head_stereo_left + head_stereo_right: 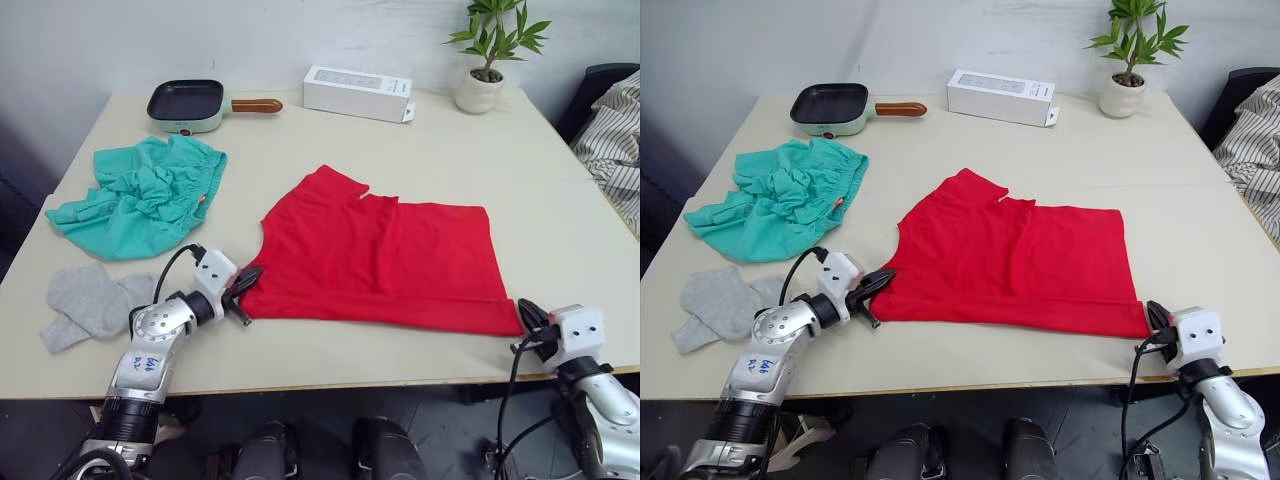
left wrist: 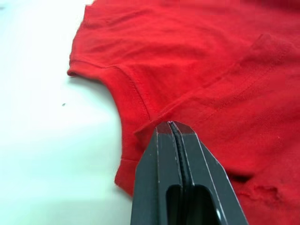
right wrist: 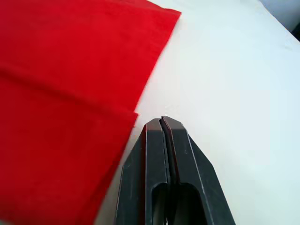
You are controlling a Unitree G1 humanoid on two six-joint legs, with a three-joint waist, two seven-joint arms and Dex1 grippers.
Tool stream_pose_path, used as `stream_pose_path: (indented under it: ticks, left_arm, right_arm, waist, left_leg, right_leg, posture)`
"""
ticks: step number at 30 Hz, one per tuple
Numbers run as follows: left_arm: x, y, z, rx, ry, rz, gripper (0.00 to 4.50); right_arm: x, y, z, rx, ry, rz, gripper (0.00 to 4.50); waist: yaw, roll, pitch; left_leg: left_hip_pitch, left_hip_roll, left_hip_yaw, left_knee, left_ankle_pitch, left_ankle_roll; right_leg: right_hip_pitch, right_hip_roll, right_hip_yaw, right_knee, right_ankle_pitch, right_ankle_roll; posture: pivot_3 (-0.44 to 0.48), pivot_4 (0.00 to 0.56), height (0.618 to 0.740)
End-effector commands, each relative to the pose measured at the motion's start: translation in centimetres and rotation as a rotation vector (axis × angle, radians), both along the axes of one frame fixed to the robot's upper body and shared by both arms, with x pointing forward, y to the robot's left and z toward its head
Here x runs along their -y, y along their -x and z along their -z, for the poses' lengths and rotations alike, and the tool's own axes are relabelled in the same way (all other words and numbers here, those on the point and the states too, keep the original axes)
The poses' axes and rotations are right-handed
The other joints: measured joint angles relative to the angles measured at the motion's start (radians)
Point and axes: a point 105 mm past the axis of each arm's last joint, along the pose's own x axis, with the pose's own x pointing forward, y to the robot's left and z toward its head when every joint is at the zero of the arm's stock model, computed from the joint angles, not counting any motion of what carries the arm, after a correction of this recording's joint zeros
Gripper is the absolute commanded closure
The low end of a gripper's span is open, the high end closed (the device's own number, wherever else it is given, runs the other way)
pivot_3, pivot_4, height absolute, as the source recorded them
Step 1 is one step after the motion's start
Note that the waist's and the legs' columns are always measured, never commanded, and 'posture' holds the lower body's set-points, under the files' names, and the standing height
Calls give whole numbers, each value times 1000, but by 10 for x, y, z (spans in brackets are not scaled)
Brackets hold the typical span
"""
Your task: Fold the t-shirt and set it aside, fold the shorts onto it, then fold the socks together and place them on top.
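The red t-shirt (image 1: pixel 390 250) lies flat in the middle of the table, folded lengthwise with its neck end to the left. My left gripper (image 1: pixel 245 285) is shut at the shirt's near left corner. Its tips (image 2: pixel 171 124) rest against a folded edge of the fabric, and no cloth shows between the fingers. At the shirt's near right corner my right gripper (image 1: pixel 525 312) is also shut, its tips (image 3: pixel 161 121) on bare table just beside the hem. The teal shorts (image 1: pixel 145 195) are bunched at the left. The grey socks (image 1: pixel 90 300) lie at the near left.
A green pan (image 1: pixel 187 105) with a wooden handle, a white box (image 1: pixel 358 93) and a potted plant (image 1: pixel 485 60) stand along the far edge. Striped cloth (image 1: pixel 615 140) hangs beyond the table's right side. Both grippers are close to the table's front edge (image 1: pixel 350 385).
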Motion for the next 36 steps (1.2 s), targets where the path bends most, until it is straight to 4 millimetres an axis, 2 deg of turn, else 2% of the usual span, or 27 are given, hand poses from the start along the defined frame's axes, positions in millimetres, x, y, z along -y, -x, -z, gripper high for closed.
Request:
stream_pose_path:
  ticks: [1,2,3,4,7,10,12,13,17,19,26,27,30,34,36]
  left_arm:
    - [-5,20,-38,90,33,123,4486]
    - [-11,29,-43,83,3,170,4486]
    - [-13,38,-47,69,-30,223,4107]
    - [-13,48,-47,58,-86,285,3921]
    - [-14,68,-38,46,-267,411,2990]
    - [-14,72,-21,92,-454,466,2038]
    - [-14,65,-14,125,-516,451,1416]
    - [-13,61,-9,129,-545,435,1399]
    - [-13,51,4,143,-625,403,1399]
    - [-12,47,11,132,-647,391,1399]
    - [-13,31,22,114,-698,332,1399]
    - [-13,27,22,122,-716,325,1399]
    - [-17,18,21,139,-754,305,2023]
    - [-16,19,16,163,-748,319,3289]
    - [-16,23,14,169,-734,323,3870]
  right_arm:
    - [-3,0,-43,97,-38,-97,4500]
    - [-12,3,-54,78,-42,-193,4500]
    - [-21,8,-61,51,-18,-285,4330]
    - [-29,14,-64,6,29,-374,4132]
    - [-39,27,-60,-103,143,-522,3202]
    - [-37,37,-43,-246,315,-639,2142]
    - [-30,34,-39,-265,385,-631,1441]
    - [-26,30,-36,-278,422,-621,1164]
    - [-20,22,-24,-318,532,-621,1164]
    - [-14,15,-18,-340,587,-611,1164]
    - [4,0,-12,-366,675,-567,1164]
    - [4,-3,-12,-348,676,-567,1328]
    - [-1,-7,-15,-305,695,-587,2100]
    - [-5,-2,-16,-279,711,-623,3500]
    - [-6,2,-15,-265,722,-632,4132]
  waist:
    - [-3,0,0]
    - [-8,2,1]
    - [-9,3,2]
    - [-11,4,2]
    - [-10,4,1]
    - [0,4,2]
    - [9,3,2]
    - [11,3,2]
    - [13,3,2]
    - [12,4,2]
    - [15,3,1]
    - [15,3,0]
    - [14,4,0]
    - [11,4,0]
    - [11,4,0]
  left_leg:
    - [0,0,0,0,0,0]
    - [0,0,0,0,0,0]
    - [0,0,0,0,0,1]
    - [0,1,0,0,1,1]
    - [0,1,0,-1,0,1]
    - [0,1,0,-1,-4,3]
    - [0,0,1,-1,-5,5]
    - [0,1,1,-1,-5,5]
    - [-1,1,1,-1,-5,5]
    - [-1,1,1,-1,-3,0]
    - [4,1,1,-1,-4,4]
    - [5,1,0,-1,-4,6]
    - [15,2,0,-4,-5,7]
    - [16,1,1,-11,-3,4]
    - [16,1,1,-13,1,-3]
  right_leg:
    - [0,0,0,0,0,0]
    - [0,0,0,0,0,0]
    - [0,0,0,0,0,-1]
    - [0,0,0,0,0,-1]
    - [0,1,-1,-1,-1,-1]
    - [2,1,-2,-5,-1,-1]
    - [1,0,-1,-7,-1,-1]
    - [2,0,-1,-8,-1,-1]
    - [0,0,-1,-8,0,-2]
    - [-1,0,-1,-6,0,-2]
    - [7,-1,-2,-8,0,-1]
    - [9,-1,-2,-9,1,-2]
    - [14,-1,-2,-15,1,-3]
    - [16,-1,0,-17,2,-3]
    - [14,0,-1,-15,2,-3]
  posture:
    - [0,150,740]
    - [0,150,740]
    - [0,150,740]
    - [0,150,740]
    - [0,150,740]
    - [0,150,740]
    - [0,150,740]
    - [0,150,740]
    - [0,150,740]
    - [0,150,740]
    - [0,150,740]
    - [0,150,740]
    - [0,150,740]
    - [0,150,740]
    - [0,150,740]
